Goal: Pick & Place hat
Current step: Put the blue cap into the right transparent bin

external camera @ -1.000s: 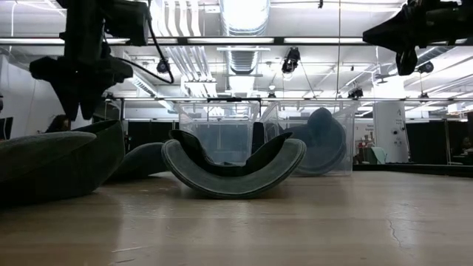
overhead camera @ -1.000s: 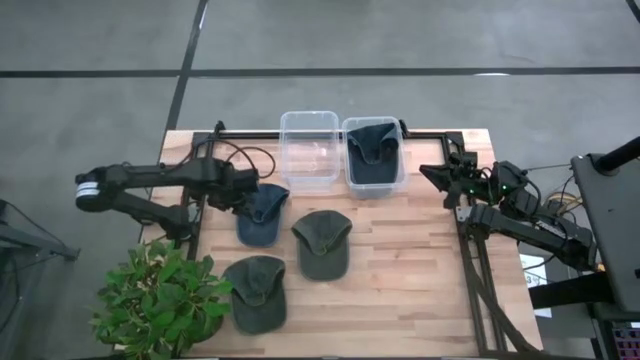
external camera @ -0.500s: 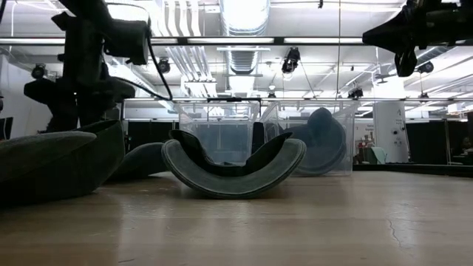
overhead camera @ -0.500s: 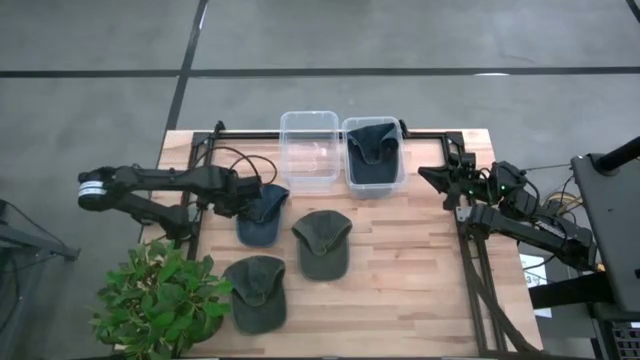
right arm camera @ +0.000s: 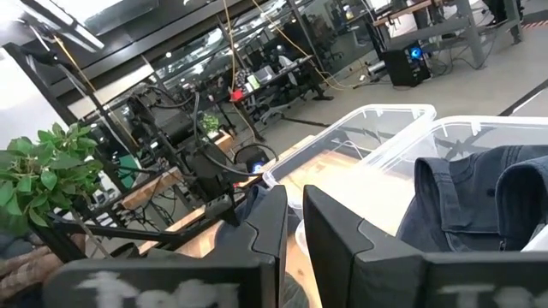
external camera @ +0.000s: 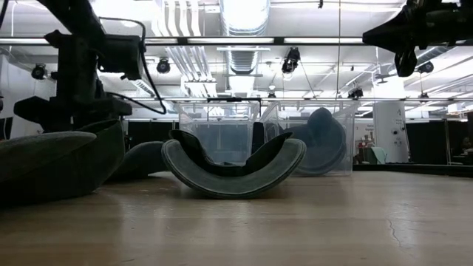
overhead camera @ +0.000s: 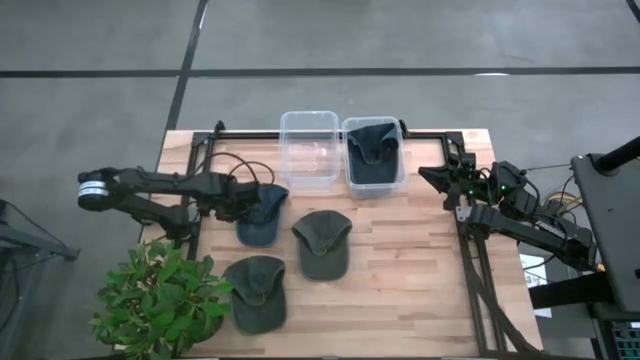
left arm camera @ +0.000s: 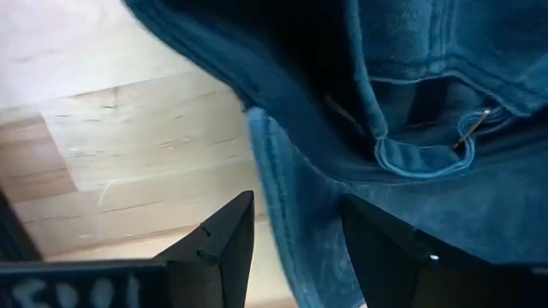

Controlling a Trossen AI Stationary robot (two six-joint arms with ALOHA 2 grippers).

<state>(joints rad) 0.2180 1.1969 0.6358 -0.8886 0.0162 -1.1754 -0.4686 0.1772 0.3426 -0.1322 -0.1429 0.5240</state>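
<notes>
From above, the left gripper (overhead camera: 243,198) sits at the blue hat (overhead camera: 262,213) on the bench (overhead camera: 420,270), beside two green hats. Low down, that arm hangs over the hats. Left wrist: fingers (left arm camera: 218,244) spread, straddling the hat's edge. Right wrist: right gripper (right arm camera: 291,224) fingers nearly together, empty, near the bins.

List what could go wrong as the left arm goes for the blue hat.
1. The left gripper stands open astride the edge of the blue hat; closing there may pinch only a thin fold of cloth, which could slip out on the lift.
2. The empty bin sits right behind that hat, so a low carry might knock its wall.
3. The green hat lies close by, and dragging could shift it.
</notes>
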